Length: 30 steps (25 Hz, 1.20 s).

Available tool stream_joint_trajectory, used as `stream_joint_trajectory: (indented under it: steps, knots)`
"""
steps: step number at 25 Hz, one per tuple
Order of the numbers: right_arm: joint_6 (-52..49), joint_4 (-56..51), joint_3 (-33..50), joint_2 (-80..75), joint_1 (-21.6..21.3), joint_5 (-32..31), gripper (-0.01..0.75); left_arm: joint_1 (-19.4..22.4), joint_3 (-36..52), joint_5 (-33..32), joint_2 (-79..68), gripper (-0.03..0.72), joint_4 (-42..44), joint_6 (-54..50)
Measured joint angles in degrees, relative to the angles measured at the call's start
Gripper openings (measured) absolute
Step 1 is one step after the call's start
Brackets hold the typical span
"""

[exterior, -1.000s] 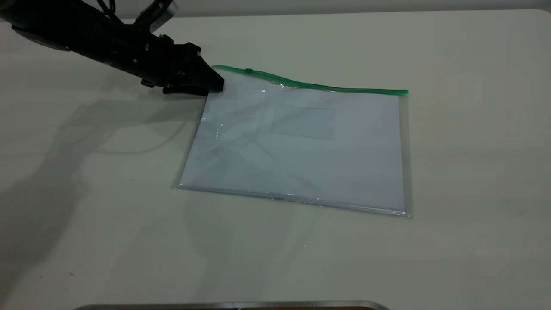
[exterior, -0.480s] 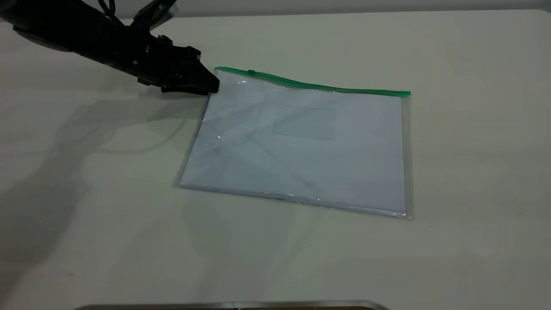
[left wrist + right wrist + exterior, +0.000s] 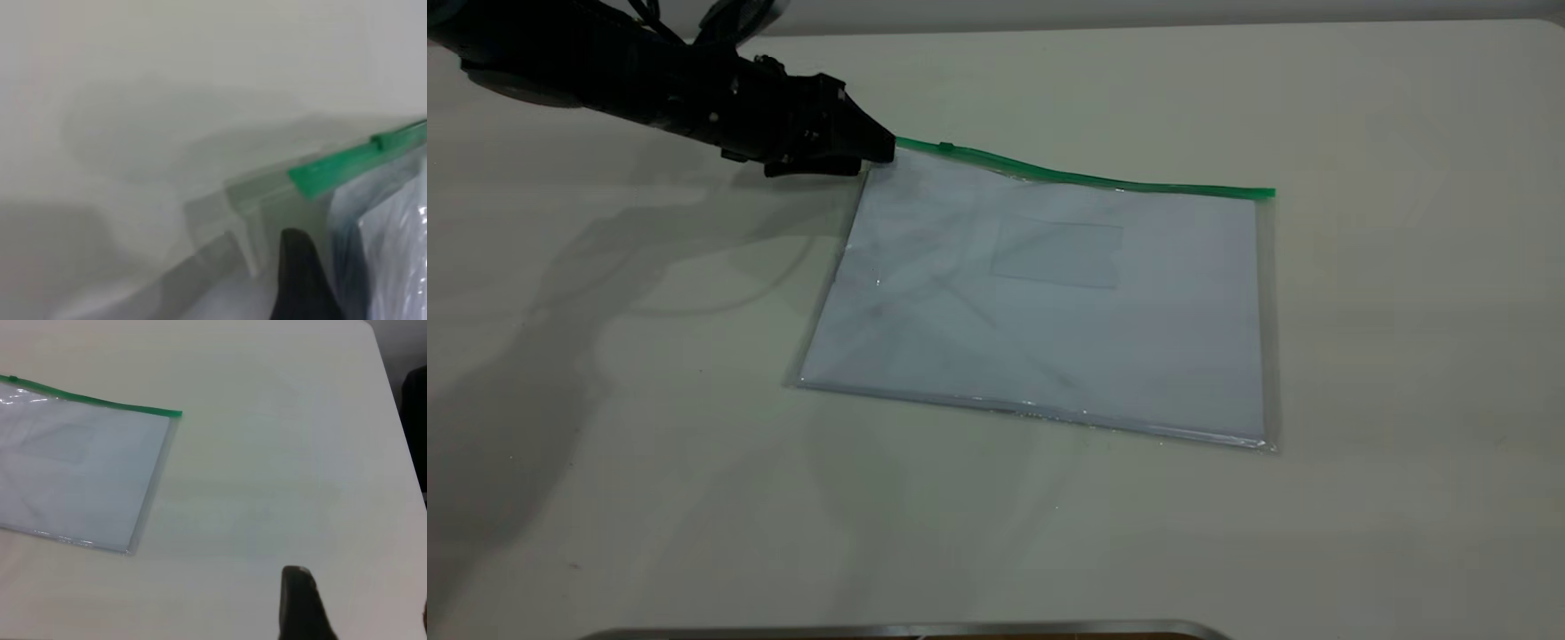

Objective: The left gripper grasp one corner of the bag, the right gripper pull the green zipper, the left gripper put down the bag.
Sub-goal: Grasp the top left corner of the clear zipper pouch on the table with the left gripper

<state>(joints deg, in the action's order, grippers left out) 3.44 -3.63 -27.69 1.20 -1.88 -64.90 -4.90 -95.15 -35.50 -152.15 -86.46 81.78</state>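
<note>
The left gripper (image 3: 876, 151) reaches in low over the table (image 3: 605, 444) from the far left corner, its black arm stretched almost level, the tapered tips pointing along the far edge of the bag (image 3: 1049, 311). The tips meet the bag's far left corner, right where the green zipper (image 3: 1085, 180) begins. In the left wrist view one dark finger (image 3: 303, 280) sits just beside the clear corner flap under the zipper's end (image 3: 333, 170), but whether the jaws are pinched on the plastic or only touching it cannot be told.

The bag lies flat ahead of the gripper, and the small slider (image 3: 945, 147) sits on the zipper just past the tips.

The right gripper (image 3: 303, 603) hangs above bare table, well apart from the bag's other end (image 3: 153, 480); it is part open and holds nothing.
</note>
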Motion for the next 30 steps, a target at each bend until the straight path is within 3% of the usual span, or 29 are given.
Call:
stream_joint_trajectory:
  steps: [13, 15, 21, 22, 26, 30]
  knots:
    - [0.0, 0.2, 0.0, 0.0, 0.0, 0.0, 0.468, 0.0, 0.0, -6.2, -2.6, 0.484, -4.6, 2.7]
    - [0.0, 0.2, 0.0, 0.0, 0.0, 0.0, 0.468, 0.0, 0.0, -7.1, -2.6, 0.420, -4.6, 3.3]
    - [0.0, 0.2, 0.0, 0.0, 0.0, 0.0, 0.468, 0.0, 0.0, -7.7, -2.6, 0.086, -4.6, 7.7]
    - [0.0, 0.1, 0.0, 0.0, 0.0, 0.1, 0.468, 0.0, 0.0, -7.9, -2.6, 0.058, -4.6, 8.6]
    - [1.8, -1.4, 0.0, -2.6, 0.0, 0.1, 0.468, 0.2, 0.0, -9.4, -2.4, 0.053, -3.9, 11.4]
    - [7.6, -4.4, -0.7, -12.7, 0.0, 2.9, 0.468, 0.4, -0.7, -11.0, 0.0, 0.053, 7.7, 14.0]
